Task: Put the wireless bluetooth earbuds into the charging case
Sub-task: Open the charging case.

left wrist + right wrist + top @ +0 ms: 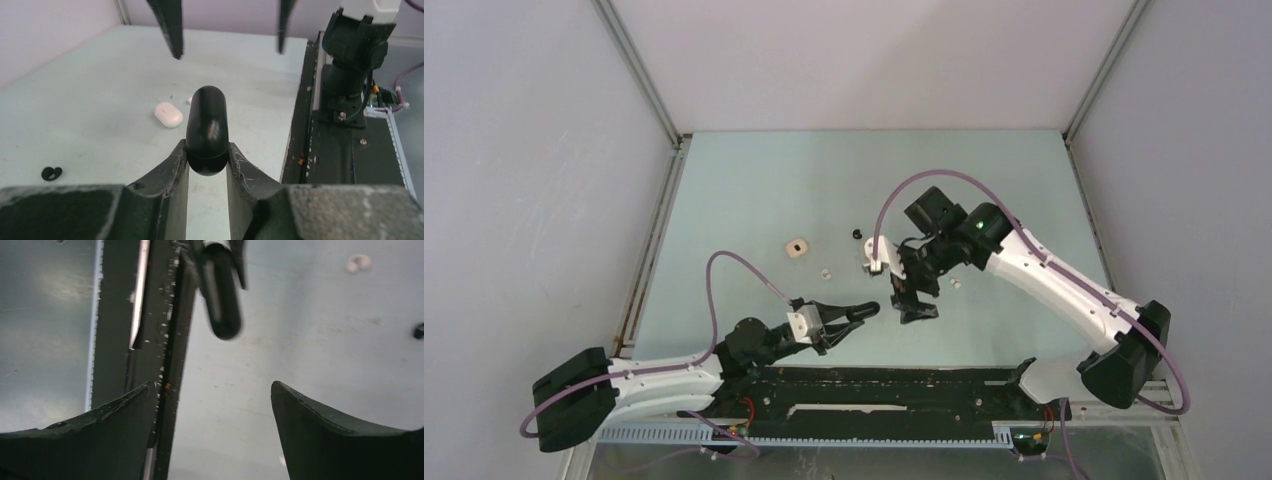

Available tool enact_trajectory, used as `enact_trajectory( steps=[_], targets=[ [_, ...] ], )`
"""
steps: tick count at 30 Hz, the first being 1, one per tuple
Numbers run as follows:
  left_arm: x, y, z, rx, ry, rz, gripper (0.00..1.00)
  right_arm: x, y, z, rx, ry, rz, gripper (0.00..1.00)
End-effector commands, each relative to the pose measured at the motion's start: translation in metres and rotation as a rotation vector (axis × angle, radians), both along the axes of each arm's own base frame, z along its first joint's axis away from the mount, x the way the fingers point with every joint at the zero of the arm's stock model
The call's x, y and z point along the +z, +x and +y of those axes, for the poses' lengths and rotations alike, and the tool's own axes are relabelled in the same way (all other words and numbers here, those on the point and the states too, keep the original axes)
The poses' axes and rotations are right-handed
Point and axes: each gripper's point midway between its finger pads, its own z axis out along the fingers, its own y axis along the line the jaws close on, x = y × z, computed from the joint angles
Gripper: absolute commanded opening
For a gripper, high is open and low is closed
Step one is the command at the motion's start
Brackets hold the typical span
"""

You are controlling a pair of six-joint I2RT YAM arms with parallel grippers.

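One closed black case [207,130] sits clamped in left fingers [170,172]; right fingers [115,420] spread.

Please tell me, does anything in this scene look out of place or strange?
Nothing looks damaged or spilled. One odd point: the black case held in the left tool looks closed, with its seam shut, while a black earbud lies loose on the table. The right tool is open and empty.
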Motion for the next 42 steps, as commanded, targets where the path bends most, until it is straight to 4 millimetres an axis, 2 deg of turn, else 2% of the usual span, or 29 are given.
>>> enact_trajectory(
  steps=[1, 4, 10, 21, 25, 33, 42],
  targets=[
    [-0.006, -0.004, -0.005, -0.039, 0.063, -0.049, 0.00, 0.005, -0.027, 0.024, 0.042, 0.106, -0.009, 0.87],
    [-0.009, -0.009, -0.009, -0.074, 0.079, -0.058, 0.00, -0.009, -0.021, 0.034, -0.030, 0.080, -0.003, 0.87],
    [-0.012, -0.015, -0.011, -0.106, 0.059, -0.042, 0.00, -0.029, -0.020, 0.046, -0.042, 0.053, 0.068, 0.89],
    [-0.005, -0.024, -0.013, -0.157, 0.022, -0.029, 0.00, -0.056, -0.031, 0.058, 0.007, -0.017, 0.108, 0.89],
    [-0.009, -0.028, -0.016, -0.183, 0.042, -0.031, 0.00, -0.054, -0.026, 0.061, -0.005, -0.007, 0.122, 0.89],
    [-0.015, -0.033, -0.018, -0.216, 0.070, -0.036, 0.00, -0.034, -0.009, 0.058, -0.062, 0.050, 0.174, 0.88],
    [-0.019, -0.030, -0.017, -0.202, 0.075, -0.023, 0.00, -0.026, -0.005, 0.056, -0.084, 0.072, 0.160, 0.88]
  ],
)
